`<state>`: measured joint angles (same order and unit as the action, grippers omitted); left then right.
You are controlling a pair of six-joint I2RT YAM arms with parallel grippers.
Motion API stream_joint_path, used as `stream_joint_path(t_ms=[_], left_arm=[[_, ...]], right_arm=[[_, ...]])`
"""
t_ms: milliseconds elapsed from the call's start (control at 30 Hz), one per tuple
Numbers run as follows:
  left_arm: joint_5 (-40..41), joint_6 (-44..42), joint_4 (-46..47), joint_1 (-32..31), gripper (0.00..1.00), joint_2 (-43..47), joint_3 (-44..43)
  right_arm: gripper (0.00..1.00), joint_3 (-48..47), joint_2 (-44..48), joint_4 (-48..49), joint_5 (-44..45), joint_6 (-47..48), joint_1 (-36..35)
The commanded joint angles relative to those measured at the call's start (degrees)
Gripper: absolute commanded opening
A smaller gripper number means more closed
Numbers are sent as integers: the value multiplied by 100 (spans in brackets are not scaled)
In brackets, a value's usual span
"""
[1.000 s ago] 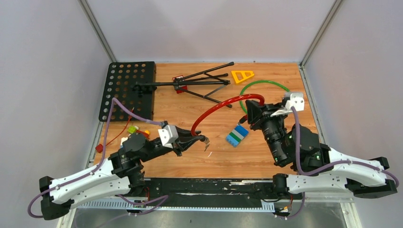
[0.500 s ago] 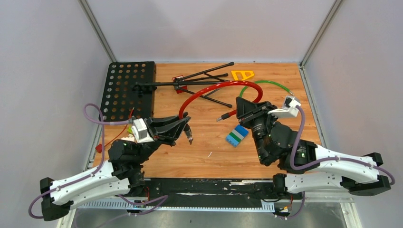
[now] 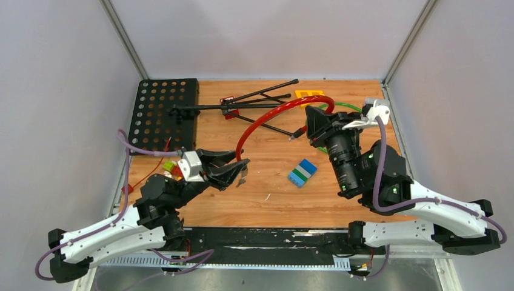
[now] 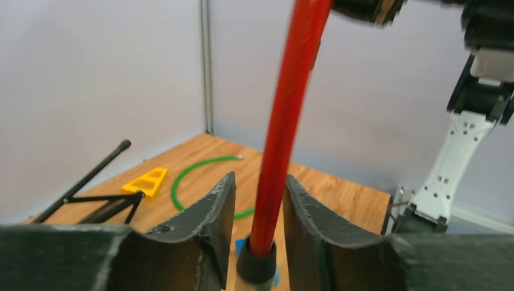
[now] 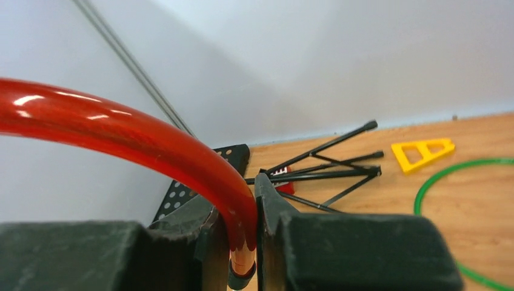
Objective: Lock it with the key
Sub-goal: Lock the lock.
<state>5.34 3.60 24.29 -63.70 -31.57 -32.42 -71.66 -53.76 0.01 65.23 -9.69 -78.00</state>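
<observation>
Right gripper (image 5: 243, 200) clamped on cable (image 3: 267, 115) near one end. Left gripper (image 4: 257, 209) fingers apart, loosely flanking other end (gaps showed). Cable arched above worktop centre, ends unjoined. Locking undone; key indistinct.

Glossy red plastic-coated cable (image 3: 276, 110); matt wood-grain tbl (image 3: 242, 206)

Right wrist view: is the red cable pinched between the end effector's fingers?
Yes, the red cable runs into the right end effector, both fingers pressing against it.
</observation>
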Motion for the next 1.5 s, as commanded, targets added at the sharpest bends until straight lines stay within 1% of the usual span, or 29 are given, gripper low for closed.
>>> stream_joint_path(t_ms=[0,67,133,200,267,333,433,567,733,1000,1100,1367,1467], left_arm=[[-407,179,-963,-7,51,-9,-272],[-721,160,-1330,-3,62,-63,-385],[-985,136,-1648,-2,70,-144,-531],[-1152,88,-1838,-2,75,-212,-630],[-1191,41,-1914,0,77,-272,-691],[-1241,-25,-1981,-4,77,-328,-756],[-1360,-88,-2090,-2,74,-385,-928],[-1490,-146,-2375,-9,71,-403,-1174],[-1479,-251,-3009,-2,72,-356,-1450],[-1396,-289,-3595,-2,74,-191,-1451],[-1372,-324,-3784,-6,73,-215,-1442],[-1318,-355,-4056,-2,67,-389,-1543],[-1334,-544,-4141,-2,65,-443,-1635]], right_arm=[[0,-746,-27,113,-968,1429,21],[0,-861,-88,28,-1033,1610,26],[0,-983,-161,-339,-1170,1613,26],[0,-1094,-228,-542,-1303,1604,27],[0,-1212,-318,-750,-1389,1645,22],[0,-1339,-432,-948,-1364,1745,21],[0,-1493,-600,-1187,-1316,1861,25],[0,-1580,-754,-1275,-1091,2098,23],[0,-1517,-816,-1113,-610,2612,28],[0,-1390,-642,-667,-330,3117,19],[0,-1372,-572,-608,-317,3178,19],[0,-1297,-545,-733,-338,3193,24],[0,-1330,-603,-834,-338,3208,21]])
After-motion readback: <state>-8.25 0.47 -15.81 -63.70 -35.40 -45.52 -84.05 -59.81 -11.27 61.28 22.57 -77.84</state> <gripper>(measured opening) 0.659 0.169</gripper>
